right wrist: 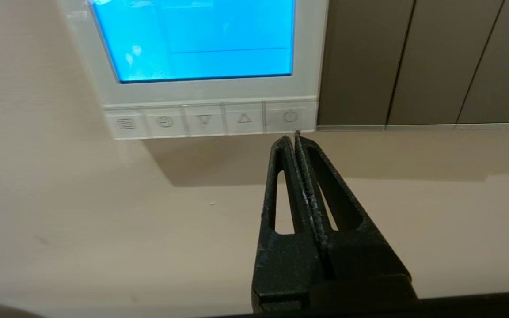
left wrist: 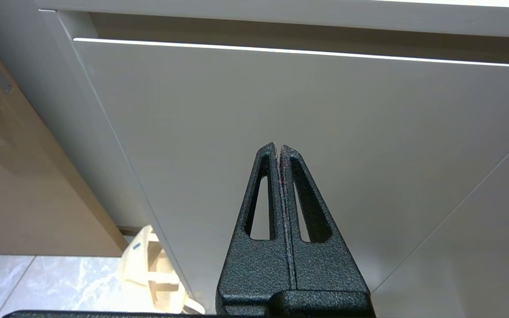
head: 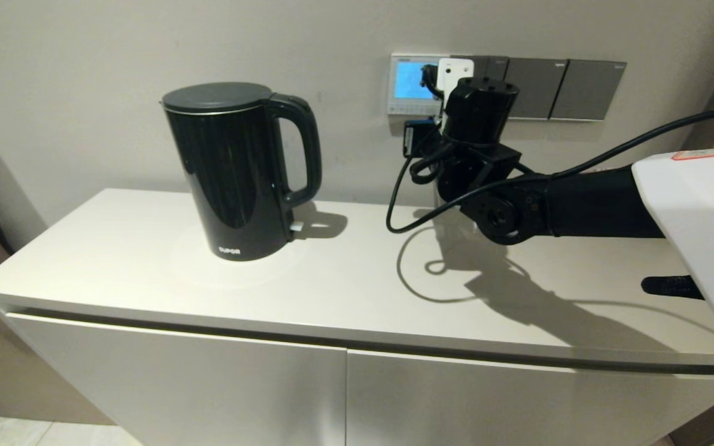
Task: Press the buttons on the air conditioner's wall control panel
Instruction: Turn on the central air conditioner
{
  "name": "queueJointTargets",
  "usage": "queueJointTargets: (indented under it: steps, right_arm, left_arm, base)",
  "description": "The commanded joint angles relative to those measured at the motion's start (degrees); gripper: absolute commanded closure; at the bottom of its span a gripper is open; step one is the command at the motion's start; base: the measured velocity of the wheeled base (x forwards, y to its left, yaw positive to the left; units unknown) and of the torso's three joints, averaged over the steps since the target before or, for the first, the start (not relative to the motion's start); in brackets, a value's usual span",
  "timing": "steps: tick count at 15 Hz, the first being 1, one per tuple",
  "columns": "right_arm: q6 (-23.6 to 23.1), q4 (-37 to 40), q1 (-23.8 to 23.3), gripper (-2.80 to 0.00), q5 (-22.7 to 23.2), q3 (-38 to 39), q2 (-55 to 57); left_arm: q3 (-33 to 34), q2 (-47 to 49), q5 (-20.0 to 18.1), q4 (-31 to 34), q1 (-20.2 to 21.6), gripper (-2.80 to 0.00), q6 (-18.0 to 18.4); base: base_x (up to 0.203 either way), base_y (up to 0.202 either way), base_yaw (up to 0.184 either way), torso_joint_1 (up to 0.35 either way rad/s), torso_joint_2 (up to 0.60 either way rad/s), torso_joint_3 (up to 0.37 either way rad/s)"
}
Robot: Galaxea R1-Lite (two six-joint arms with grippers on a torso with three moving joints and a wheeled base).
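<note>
The white wall control panel [head: 396,83] hangs on the wall above the counter, its screen lit blue. In the right wrist view the panel [right wrist: 309,53] fills the frame's top, with the row of pale buttons [right wrist: 210,119] along its lower edge. My right gripper [right wrist: 292,134] is shut and empty. Its tips are at the panel's lower edge, just under the end button with the round symbol [right wrist: 290,116]; I cannot tell if they touch. My right arm [head: 580,198] reaches across the counter to the wall. My left gripper [left wrist: 279,148] is shut and empty, parked low before a cabinet door.
A black kettle [head: 239,170] stands on the white counter [head: 344,291], left of the arm. Dark grey switch plates [head: 558,90] adjoin the panel on its right. The arm's black cable [head: 394,204] loops above the counter. The pale cabinet door [left wrist: 281,97] faces the left gripper.
</note>
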Motion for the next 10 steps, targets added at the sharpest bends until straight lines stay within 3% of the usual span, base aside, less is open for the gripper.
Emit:
queueJointTargets:
  steps: [1, 10]
  right_arm:
    - [-0.07, -0.26, -0.23, 0.00, 0.08, -0.02, 0.20]
    - [0.02, -0.93, 0.10, 0.00, 0.10, 1.39, -0.37]
  left_arm:
    - [0.01, -0.02, 0.01, 0.02, 0.00, 0.00, 0.00]
    - [0.02, -0.02, -0.07, 0.02, 0.00, 0.00, 0.00]
  base:
    - [0.000, 0.000, 0.000, 0.000, 0.00, 0.000]
    - [0.000, 0.000, 0.000, 0.000, 0.00, 0.000]
